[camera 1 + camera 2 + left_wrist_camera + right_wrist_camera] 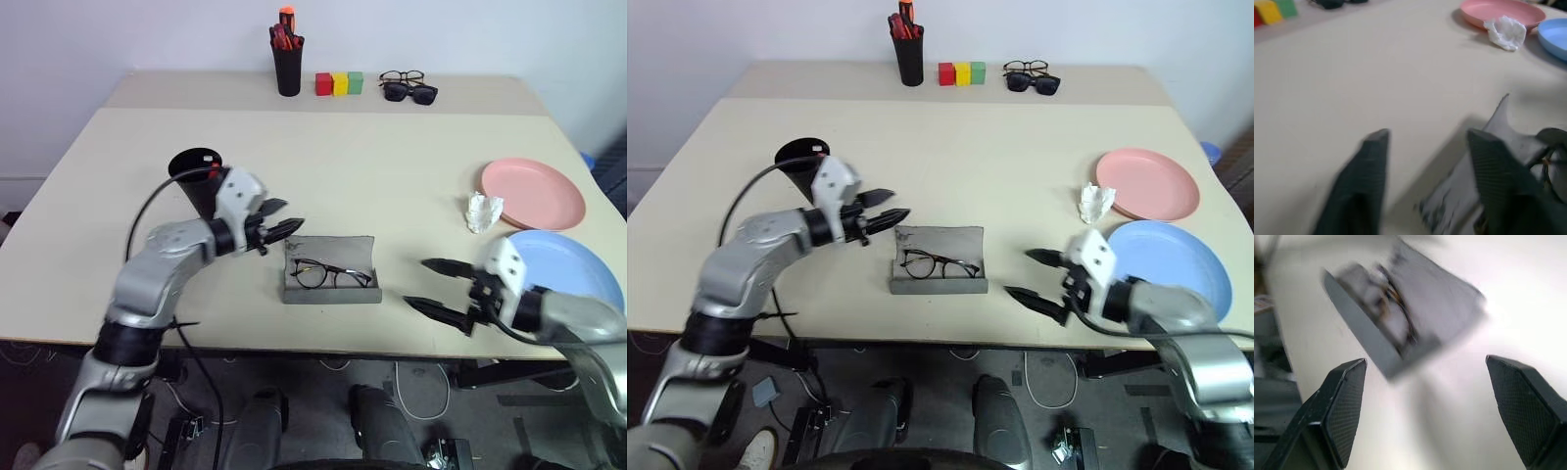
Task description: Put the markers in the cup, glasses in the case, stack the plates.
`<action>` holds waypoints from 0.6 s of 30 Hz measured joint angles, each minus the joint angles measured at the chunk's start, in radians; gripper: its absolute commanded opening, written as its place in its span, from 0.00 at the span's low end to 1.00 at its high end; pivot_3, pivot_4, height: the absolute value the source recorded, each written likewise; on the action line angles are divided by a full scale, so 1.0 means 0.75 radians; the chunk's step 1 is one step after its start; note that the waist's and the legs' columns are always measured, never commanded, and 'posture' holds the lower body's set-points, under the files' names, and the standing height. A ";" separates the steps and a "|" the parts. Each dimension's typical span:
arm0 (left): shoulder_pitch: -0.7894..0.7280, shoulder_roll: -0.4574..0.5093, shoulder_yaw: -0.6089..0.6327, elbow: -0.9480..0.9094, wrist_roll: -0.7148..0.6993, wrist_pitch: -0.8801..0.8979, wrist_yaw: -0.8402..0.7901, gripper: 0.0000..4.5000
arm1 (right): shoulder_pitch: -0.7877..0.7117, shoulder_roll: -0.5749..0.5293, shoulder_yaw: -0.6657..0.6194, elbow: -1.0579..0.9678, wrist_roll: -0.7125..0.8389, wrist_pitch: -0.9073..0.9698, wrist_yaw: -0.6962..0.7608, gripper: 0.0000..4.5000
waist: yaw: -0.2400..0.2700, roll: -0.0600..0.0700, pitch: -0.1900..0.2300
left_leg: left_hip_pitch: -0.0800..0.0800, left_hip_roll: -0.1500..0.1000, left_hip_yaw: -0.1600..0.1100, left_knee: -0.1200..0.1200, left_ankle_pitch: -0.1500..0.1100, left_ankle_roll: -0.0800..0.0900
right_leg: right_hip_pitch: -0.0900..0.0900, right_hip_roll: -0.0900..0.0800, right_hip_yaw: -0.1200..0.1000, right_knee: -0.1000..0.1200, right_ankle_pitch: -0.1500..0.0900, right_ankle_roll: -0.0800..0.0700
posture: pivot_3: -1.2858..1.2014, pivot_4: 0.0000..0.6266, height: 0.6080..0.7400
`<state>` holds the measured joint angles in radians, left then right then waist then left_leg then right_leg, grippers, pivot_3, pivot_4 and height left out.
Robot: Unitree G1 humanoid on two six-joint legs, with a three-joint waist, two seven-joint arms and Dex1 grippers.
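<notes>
Even, diffuse room light falls on the pale table (pixel 392 147), bright and without hard glare. Shadows are soft and short: a faint one lies under the pink plate (pixel 534 193), another beside the crumpled white paper (pixel 483 211), and a dim smear under the left gripper (pixel 279 227). The head views are sharp across the surface, with mild bending of straight edges toward the corners. The left wrist view is soft throughout; its fingers (pixel 1364 186) are out of focus. The right wrist view shows motion blur on the case (pixel 1400 318), and the table beyond it is washed out to near white.
</notes>
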<state>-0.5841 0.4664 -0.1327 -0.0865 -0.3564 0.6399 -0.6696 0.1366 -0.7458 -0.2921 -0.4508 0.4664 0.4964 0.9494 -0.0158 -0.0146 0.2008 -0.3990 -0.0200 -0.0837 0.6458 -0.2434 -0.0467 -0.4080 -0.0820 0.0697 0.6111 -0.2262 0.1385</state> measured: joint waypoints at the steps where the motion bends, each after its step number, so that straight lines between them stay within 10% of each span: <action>1: -0.045 -0.019 -0.032 0.057 0.034 -0.008 0.003 0.13 | 0.058 0.000 -0.028 -0.006 -0.029 -0.035 -0.010 0.88 | -0.003 -0.001 0.000 | 0.001 0.000 0.000 0.000 0.000 0.000 | 0.000 0.000 0.000 0.000 -0.002 0.003 | 0.52 0.24 1.00; 2: -0.095 -0.032 -0.068 0.121 0.072 -0.031 0.002 0.01 | 0.118 -0.001 -0.057 -0.016 -0.057 -0.075 -0.019 0.88 | -0.004 -0.001 0.000 | 0.001 0.000 0.000 0.000 0.000 0.000 | 0.000 0.000 0.000 0.000 -0.002 0.004 | 0.52 0.24 1.00; 18: -0.814 -0.219 -0.378 1.453 0.556 -0.848 -0.554 0.01 | 0.442 0.068 -0.327 -0.018 -0.119 -0.467 -0.015 0.88 | 0.003 -0.003 0.001 | -0.012 0.000 0.000 0.000 -0.002 0.003 | -0.003 0.000 0.000 -0.017 0.003 0.002 | 0.52 0.24 1.00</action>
<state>-1.1945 0.3022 -0.4161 1.0029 0.0607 0.0038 -1.0849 0.4681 -0.6945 -0.5371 -0.4645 0.3774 0.1459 0.9381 -0.0136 -0.0170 0.2017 -0.4079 -0.0202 -0.0833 0.6458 -0.2450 -0.0442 -0.4101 -0.0821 0.0697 0.5982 -0.2238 0.1404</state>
